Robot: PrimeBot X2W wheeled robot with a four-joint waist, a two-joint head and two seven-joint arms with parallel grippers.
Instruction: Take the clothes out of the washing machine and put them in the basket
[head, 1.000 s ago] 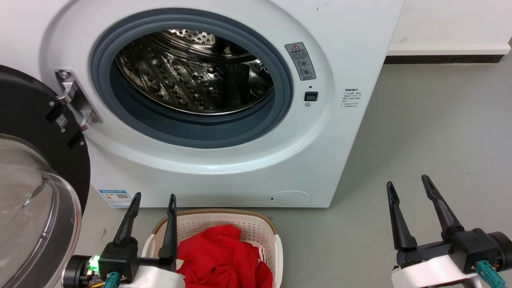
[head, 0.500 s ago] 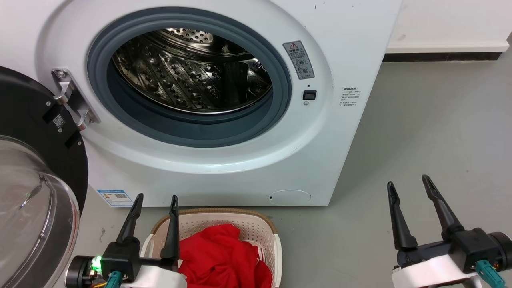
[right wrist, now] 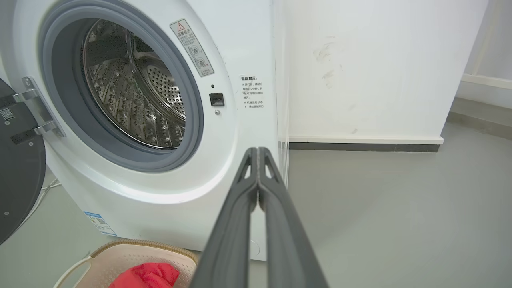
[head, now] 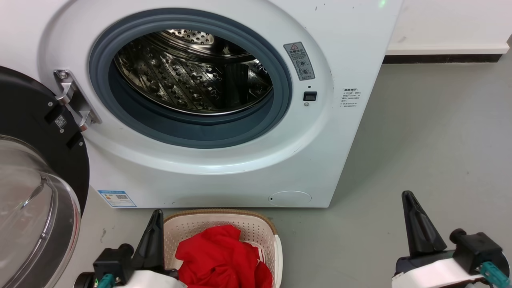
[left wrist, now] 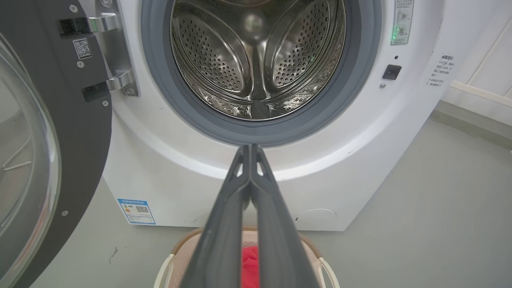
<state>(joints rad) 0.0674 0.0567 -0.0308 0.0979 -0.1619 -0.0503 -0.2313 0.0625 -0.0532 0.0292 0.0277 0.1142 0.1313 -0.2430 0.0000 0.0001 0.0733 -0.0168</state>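
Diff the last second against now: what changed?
Both shut on nothing: the fingers of the left end effector and the right end effector, spread before, now press together, and both sit slightly lower in the head view. Unchanged: the clothes lie in the basket, the drum of the washing machine looks empty, its door open.

Grey floor [head: 432, 132] meets a white wall [right wrist: 372, 68] with dark skirting [right wrist: 364, 147].

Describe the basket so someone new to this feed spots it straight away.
Find the big white washing machine with its round door swung open. On the grey floor just in front of it, below the opening, stands the basket. It alone is cream, dotted with holes, brown-rimmed, with red clothes heaped inside.
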